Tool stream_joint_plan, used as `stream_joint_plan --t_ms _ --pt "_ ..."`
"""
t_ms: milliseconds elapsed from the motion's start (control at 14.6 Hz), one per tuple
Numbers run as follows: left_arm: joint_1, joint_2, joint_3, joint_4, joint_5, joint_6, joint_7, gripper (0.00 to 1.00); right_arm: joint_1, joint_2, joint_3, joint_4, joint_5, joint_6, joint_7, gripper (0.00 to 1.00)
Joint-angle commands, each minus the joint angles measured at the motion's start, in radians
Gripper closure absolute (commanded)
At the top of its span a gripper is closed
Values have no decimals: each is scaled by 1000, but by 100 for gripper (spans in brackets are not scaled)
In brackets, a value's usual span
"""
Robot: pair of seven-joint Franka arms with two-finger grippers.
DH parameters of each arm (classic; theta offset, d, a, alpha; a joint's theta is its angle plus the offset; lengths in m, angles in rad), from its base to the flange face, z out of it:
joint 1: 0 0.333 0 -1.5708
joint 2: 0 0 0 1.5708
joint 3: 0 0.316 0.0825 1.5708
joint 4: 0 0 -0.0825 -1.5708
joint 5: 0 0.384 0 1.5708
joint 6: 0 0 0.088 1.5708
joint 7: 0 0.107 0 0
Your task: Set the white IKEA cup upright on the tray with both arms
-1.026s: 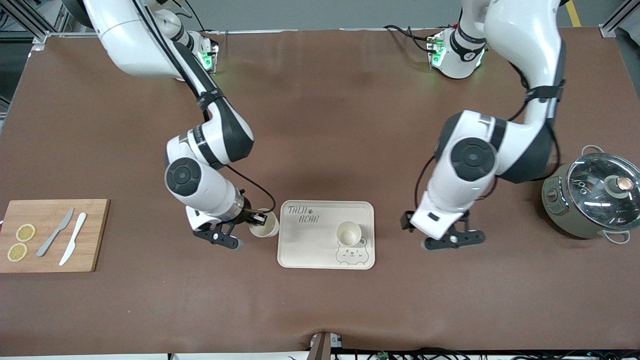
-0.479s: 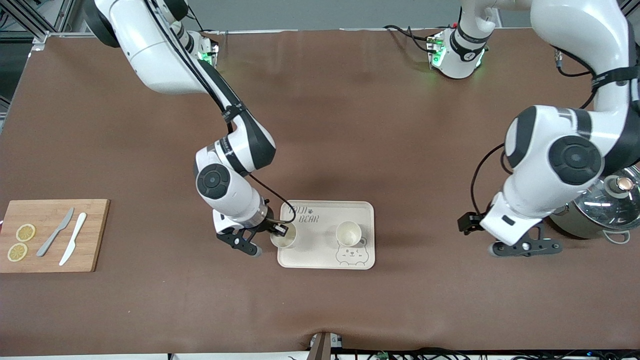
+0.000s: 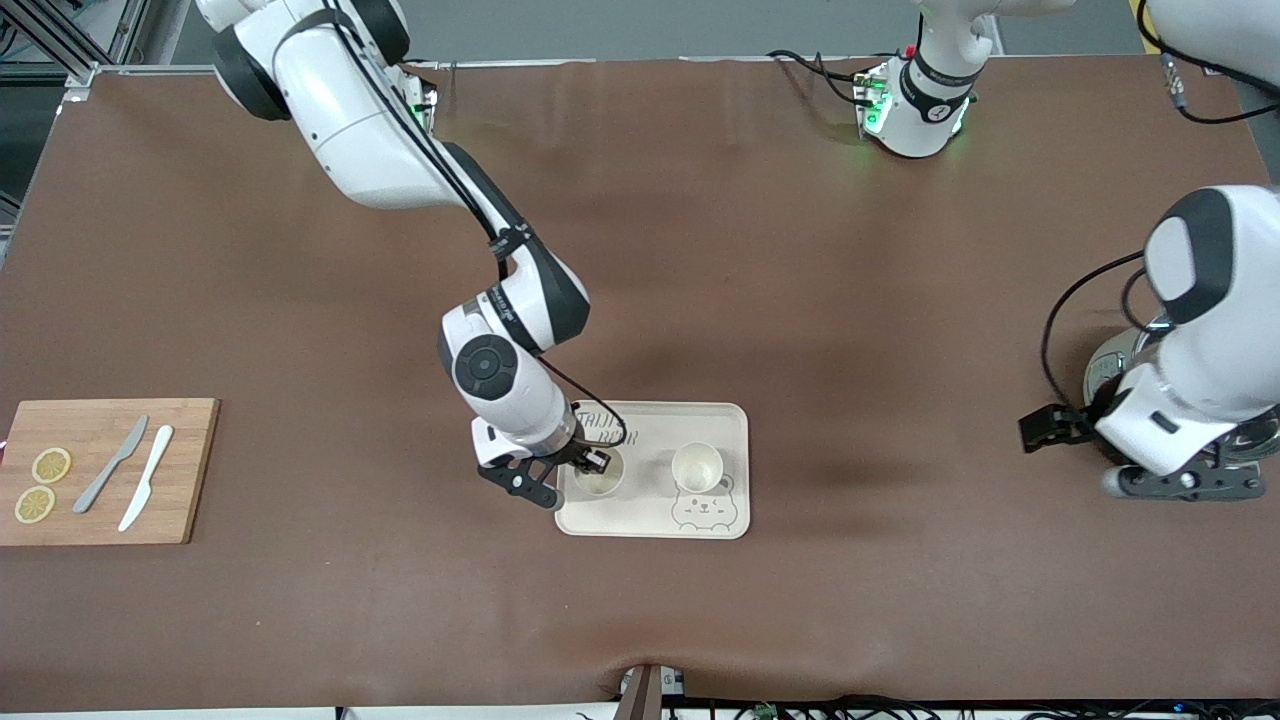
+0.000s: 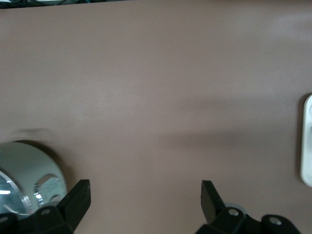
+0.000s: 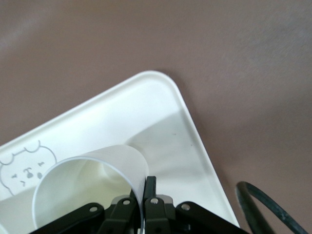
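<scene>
The cream tray [image 3: 650,425] with the bear drawing lies in the middle of the table, near the front camera. One white cup [image 3: 697,466] stands upright on it by the bear. My right gripper [image 3: 592,463] is shut on the rim of a second white cup [image 3: 603,480], held upright over the tray's end toward the right arm's side. In the right wrist view the fingers [image 5: 149,187] pinch the cup's wall [image 5: 117,163] over the tray [image 5: 146,107]. My left gripper [image 3: 1175,487] is open and empty, high over the table beside the pot; the left wrist view shows its gripper [image 4: 145,192] over bare mat.
A grey pot with a glass lid [image 3: 1110,370] stands at the left arm's end, mostly hidden by that arm; it also shows in the left wrist view [image 4: 24,170]. A wooden cutting board [image 3: 190,470] with two knives and lemon slices lies at the right arm's end.
My right gripper carried the cup from beside the tray to over the tray. My left arm swung away from the tray to the pot.
</scene>
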Motion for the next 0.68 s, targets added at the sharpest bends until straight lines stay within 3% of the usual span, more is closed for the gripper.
stream_joint_plan --t_ms 0,342,410,479,547,615 --pt "55 -140 -17 -156 -23 -1 86 0 22 31 -20 38 -17 5 27 100" --pt "63 -312 -14 -330 -71 -4 82 0 30 37 -20 35 -51 7 27 98" --pt "60 -342 -16 -350 -72 -23 59 0 30 37 -20 31 -51 7 27 70" --pt "54 -372 -17 -365 -72 -35 55 0 28 37 -20 31 -51 7 27 18" --pt "45 -401 -23 -381 -71 -44 55 0 28 37 -20 31 -51 7 27 0" --pt "40 -423 -34 -388 -71 -61 49 0 28 36 -20 31 -52 7 26 0"
